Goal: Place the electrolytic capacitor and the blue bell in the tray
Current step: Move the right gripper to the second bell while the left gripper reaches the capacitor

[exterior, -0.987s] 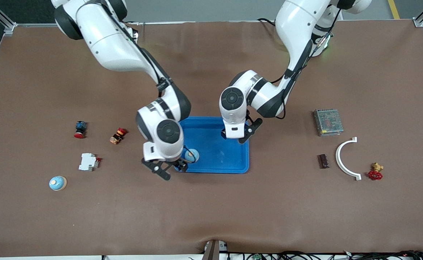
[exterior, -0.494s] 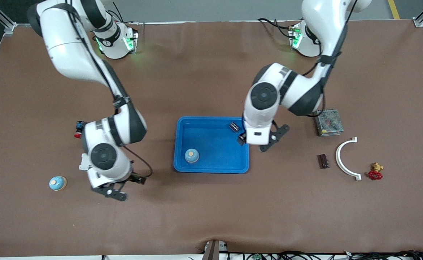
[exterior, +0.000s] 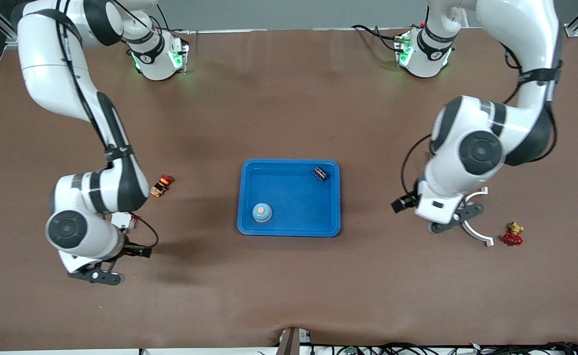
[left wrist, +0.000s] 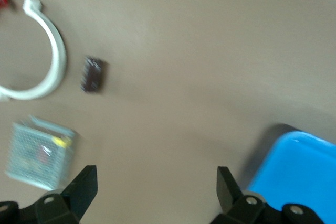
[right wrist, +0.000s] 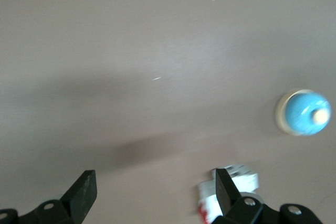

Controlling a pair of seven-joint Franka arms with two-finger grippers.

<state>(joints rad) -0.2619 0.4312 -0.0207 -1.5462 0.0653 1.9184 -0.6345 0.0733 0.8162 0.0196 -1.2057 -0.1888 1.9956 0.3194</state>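
Front view: blue bell point(exterior: 262, 212) sits at 7 o'clock in the tray point(exterior: 336, 197), electrolytic capacitor point(exterior: 321, 173) at 1 o'clock. Both are judged light and rigid: the bell's slick dome is best pinched at its base rim, the capacitor across its sides. Left gripper point(left wrist: 155, 182) over bare table beside the tray and right gripper point(right wrist: 152, 184) over bare table near a second bell point(right wrist: 303, 113) are seen spread apart, empty.

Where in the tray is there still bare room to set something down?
The tray floor is bare between the blue bell and the capacitor, and through the corner nearest the camera toward the left arm's end. Both grippers are clear of it.
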